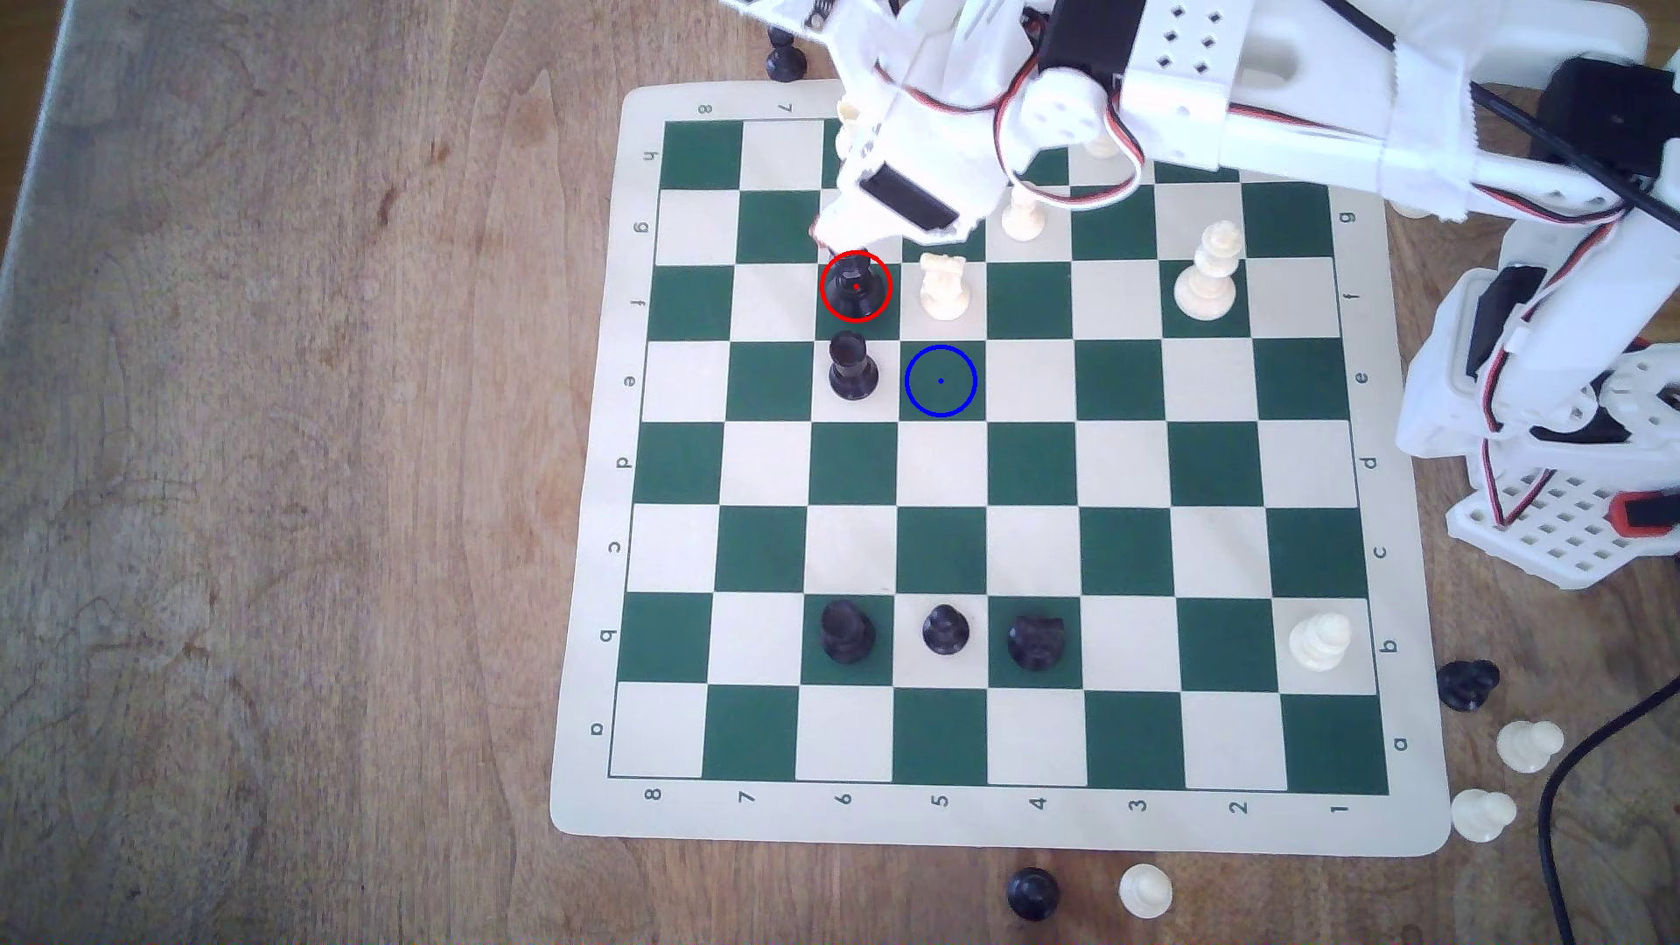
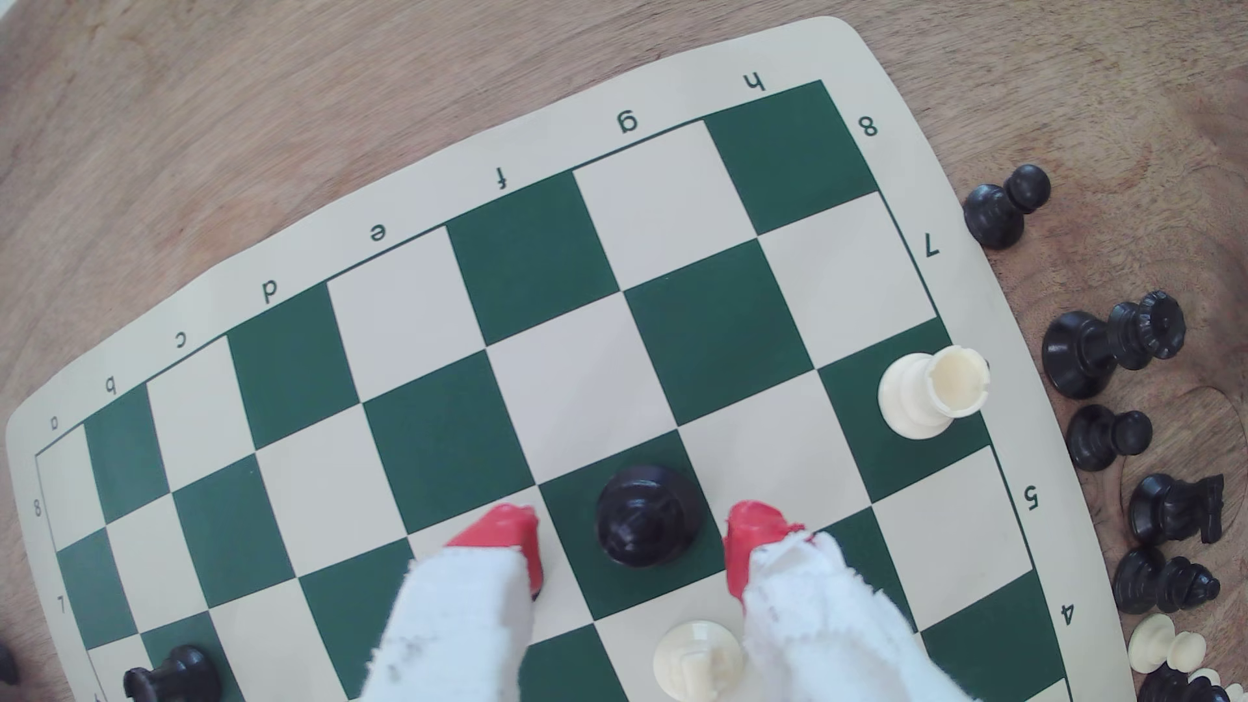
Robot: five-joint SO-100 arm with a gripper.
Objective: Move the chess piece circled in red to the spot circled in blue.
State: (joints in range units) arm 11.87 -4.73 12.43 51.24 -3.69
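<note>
The step in hand is judged to be the grasp. The gripper (image 2: 635, 547) is seen in the wrist view with its jaws apart, one red fingertip (image 2: 513, 533) on each side of the black piece (image 2: 648, 516), and a gap is left on both sides, so nothing is clamped yet. In the exterior view the black piece (image 1: 855, 283) stands upright on the green square ringed in red, with the gripper (image 1: 841, 245) just above it.

Taking that piece as the landmark: the blue-circled square (image 1: 941, 381) lies diagonally next to it, one square toward the exterior view's right and one toward the near edge of the board (image 1: 582, 636). A second black piece (image 1: 852, 366) stands on the square directly next to it, on the near side, and a white knight (image 1: 944, 286) stands on the square just beside it, to the exterior view's right.

The next move is judged to call for the jaws to be closed on the slender body, after which the piece would need to be lifted high enough to clear both neighbours. Since the blue-circled square touches both neighbours' squares, a diagonal carry between them and a straight descent would be needed, lest either be knocked over.
</note>
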